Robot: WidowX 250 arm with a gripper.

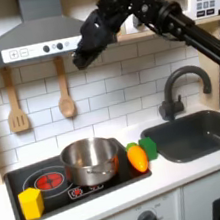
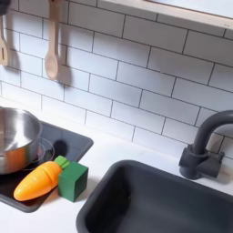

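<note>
The gripper (image 1: 81, 58) is held high above the stove's back edge, nothing in it; whether the jaws are parted cannot be told. Nearest below sits the steel pot (image 1: 88, 160), judged rigid, slick, best taken by its rim

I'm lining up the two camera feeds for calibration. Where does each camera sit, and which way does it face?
First exterior view: in front of the toy kitchen, facing the tiled wall; the arm and gripper hang high above the pot.
Second exterior view: closer, angled down at the counter between stove and sink.
Both exterior views share the pot, carrot, green block, faucet and wooden spoon.
</note>
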